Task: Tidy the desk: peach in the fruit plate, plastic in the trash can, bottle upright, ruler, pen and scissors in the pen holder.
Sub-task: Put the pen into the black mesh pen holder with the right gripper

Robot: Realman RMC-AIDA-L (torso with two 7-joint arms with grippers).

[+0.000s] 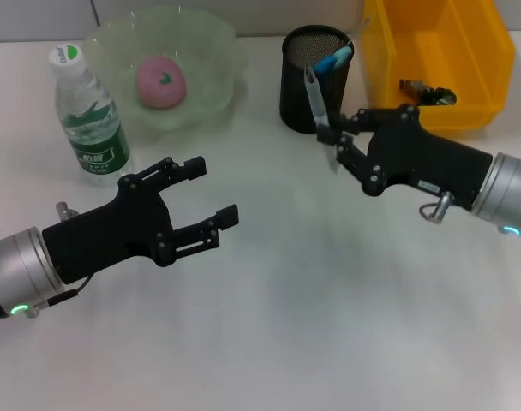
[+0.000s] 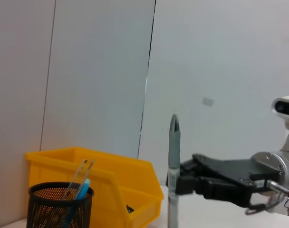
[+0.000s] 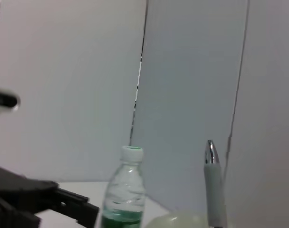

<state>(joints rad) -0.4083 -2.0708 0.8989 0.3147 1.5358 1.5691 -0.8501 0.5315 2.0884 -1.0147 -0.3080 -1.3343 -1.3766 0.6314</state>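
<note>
My right gripper [image 1: 329, 143] is shut on a grey pen [image 1: 315, 96], held upright just in front of the black mesh pen holder [image 1: 296, 81]. In the holder stand a clear ruler [image 2: 79, 173] and a blue-handled tool [image 1: 334, 60]; I cannot tell if it is the scissors. The pink peach [image 1: 161, 82] lies in the green fruit plate [image 1: 211, 53]. The bottle [image 1: 90, 120] stands upright at the left. A crumpled piece of plastic [image 1: 427, 90] lies in the yellow trash can [image 1: 466, 51]. My left gripper [image 1: 213, 190] hovers open and empty over the table.
The left wrist view shows the pen [image 2: 173, 156] and right gripper [image 2: 181, 183] beside the holder [image 2: 56, 209] and bin [image 2: 101, 178]. The right wrist view shows the bottle [image 3: 125, 197], the pen [image 3: 214, 187] and the plate's rim [image 3: 175, 221].
</note>
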